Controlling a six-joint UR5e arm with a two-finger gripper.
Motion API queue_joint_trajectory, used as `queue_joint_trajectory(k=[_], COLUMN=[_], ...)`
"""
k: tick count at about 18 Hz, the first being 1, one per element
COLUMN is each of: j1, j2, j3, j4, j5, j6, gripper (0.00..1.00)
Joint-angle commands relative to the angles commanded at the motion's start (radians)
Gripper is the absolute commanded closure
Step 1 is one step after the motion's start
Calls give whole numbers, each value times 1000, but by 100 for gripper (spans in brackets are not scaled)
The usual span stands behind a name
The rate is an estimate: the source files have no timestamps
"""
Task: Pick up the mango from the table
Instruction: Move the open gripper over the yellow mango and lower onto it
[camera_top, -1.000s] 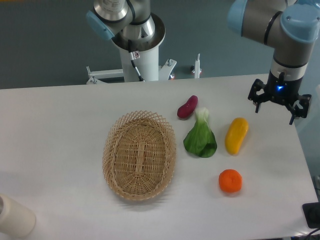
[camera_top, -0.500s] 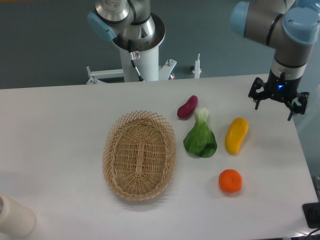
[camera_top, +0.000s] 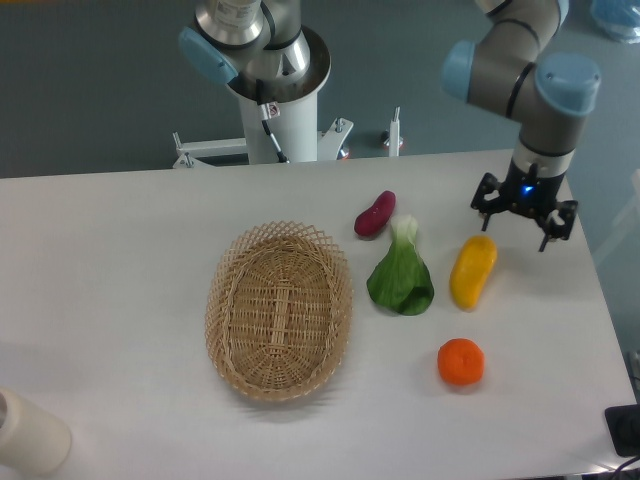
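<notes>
Mango (camera_top: 473, 271) lies flat on the white table (camera_top: 120, 250), long axis tipped from about one o'clock to seven, yellow with an orange tinge at its upper end. My gripper (camera_top: 521, 210) hangs just past that upper end, at roughly two o'clock from the fruit, fingers spread wide and holding nothing, not touching it. Bare tabletop runs off the mango's three o'clock side toward the table's right edge, so that flank is open. At nine o'clock the leafy green bok choy (camera_top: 402, 275) sits near but apart, a clear strip of white between them. At six o'clock the round orange (camera_top: 461, 362) rests well below, also apart. The purple-red sweet potato (camera_top: 375, 213) lies off at ten o'clock, touching or nearly touching the bok choy's pale stem; I cannot tell which. Further left, the oval wicker basket (camera_top: 279, 311) sits mid-table. Behind the far table edge stands the white arm pedestal (camera_top: 280, 115) against a grey-blue floor.
</notes>
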Motion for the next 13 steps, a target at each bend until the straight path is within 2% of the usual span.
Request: queue_joint_trajectory(k=[8,13], j1=[-17,-43], j2=[-23,-43], j3=[-37,-45], j4=[25,60], j5=[6,106], j6=[-8,-9], gripper=[0,0])
